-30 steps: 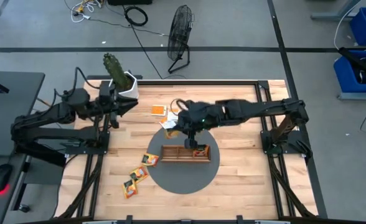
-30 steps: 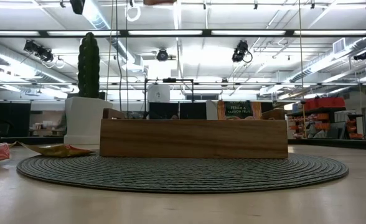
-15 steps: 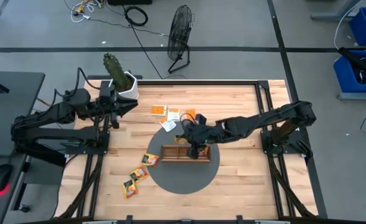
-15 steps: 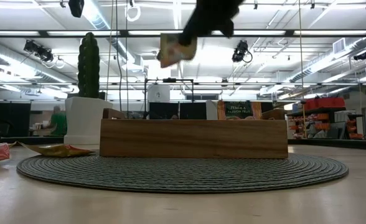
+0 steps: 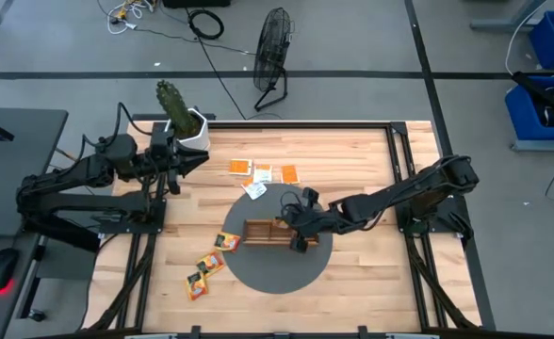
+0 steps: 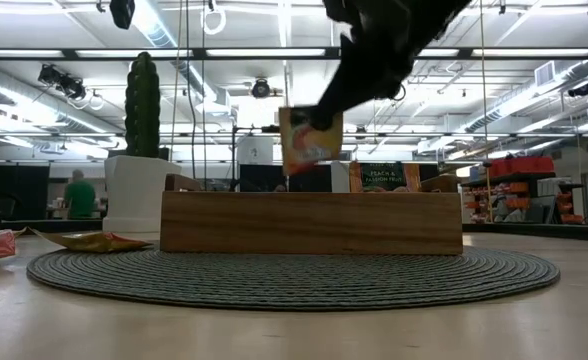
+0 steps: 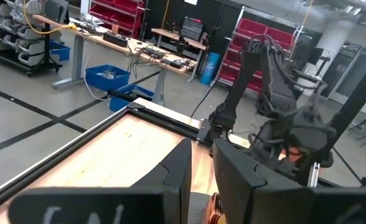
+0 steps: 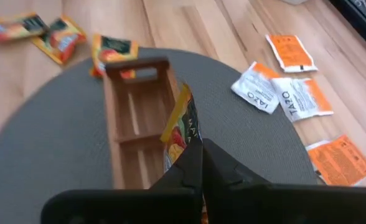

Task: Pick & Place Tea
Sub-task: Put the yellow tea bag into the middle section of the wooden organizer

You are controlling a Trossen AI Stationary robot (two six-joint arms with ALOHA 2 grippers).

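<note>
tray [image 8: 133, 118]: bare matt wood | mat [image 8: 58, 143]: woven, ribbed grey | sachets [image 8: 292, 96]: glossy paper | table [image 5: 352, 151]: pale wood planks

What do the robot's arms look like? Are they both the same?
Yes, they look like twins. Both arms are black, built from long thin pieces joined by chunky round joints, and each stands on a black frame at the side of the table. The left tool and the right tool each have two flat, dark fingers. A thin black cable loops up by the left arm's wrist.
</note>
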